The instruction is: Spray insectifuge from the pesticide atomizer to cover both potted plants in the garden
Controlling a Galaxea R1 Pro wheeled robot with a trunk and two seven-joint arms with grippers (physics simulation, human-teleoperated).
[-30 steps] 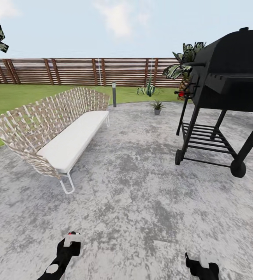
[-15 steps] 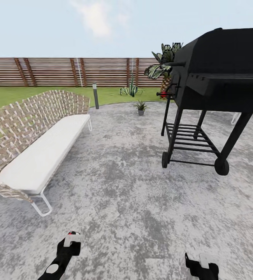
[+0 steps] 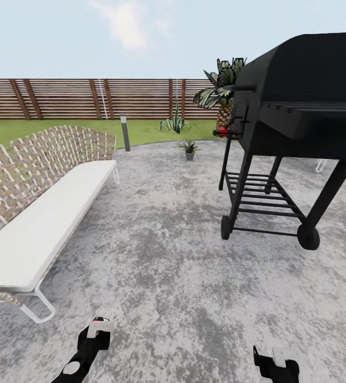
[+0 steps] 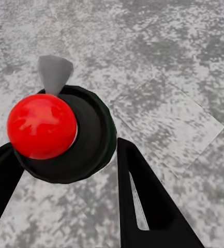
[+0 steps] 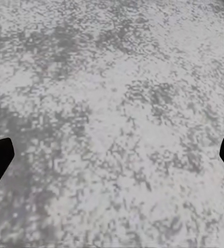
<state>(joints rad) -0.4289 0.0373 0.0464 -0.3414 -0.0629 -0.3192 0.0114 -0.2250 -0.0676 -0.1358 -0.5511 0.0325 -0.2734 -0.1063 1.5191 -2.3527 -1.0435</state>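
Note:
One potted plant (image 3: 189, 148), a small rosette in a tiny grey pot, stands at the far edge of the grey patio (image 3: 167, 255), well ahead of me. The second potted plant is out of view; the pesticide atomizer is in my left gripper. My left gripper (image 3: 96, 331) hangs low at the bottom of the head view, and in the left wrist view this left gripper (image 4: 65, 147) is closed on the atomizer, with its red ball and black disc. My right gripper (image 3: 273, 360) sits low at the bottom right; the right wrist view has it (image 5: 112, 150) open above bare concrete, holding nothing.
A wicker sofa (image 3: 40, 213) with a white cushion runs along the left. A black grill (image 3: 295, 122) on wheels stands at the right. Beyond are a grey bollard lamp (image 3: 124, 133), a spiky agave (image 3: 174, 123), a palm (image 3: 221, 90), lawn and a slatted fence (image 3: 88, 98).
The whole head view has shifted: the camera has moved forward and turned right, so sofa and grill appear nearer. Both grippers hold the same pose.

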